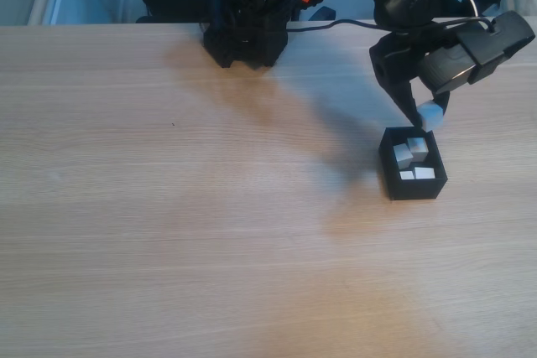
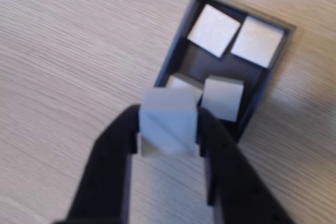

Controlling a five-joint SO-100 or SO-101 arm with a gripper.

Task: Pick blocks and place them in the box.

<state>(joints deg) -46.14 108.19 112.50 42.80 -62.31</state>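
Note:
The black box (image 1: 412, 188) sits on the wooden table at the right, with several white blocks (image 1: 410, 153) lying inside it. My gripper (image 1: 430, 118) hangs just above the box's far edge, shut on one more white block (image 1: 430, 116). In the wrist view the held block (image 2: 168, 120) is pinched between my two black fingers (image 2: 113, 150), above the near rim of the box (image 2: 173, 53). Inside, two blocks (image 2: 213, 30) lie at the far end and two (image 2: 222, 97) at the near end.
The arm's black base (image 1: 245, 31) stands at the back centre of the table, with cables behind it. Bare light wood (image 1: 210, 232) stretches across the left and front of the table.

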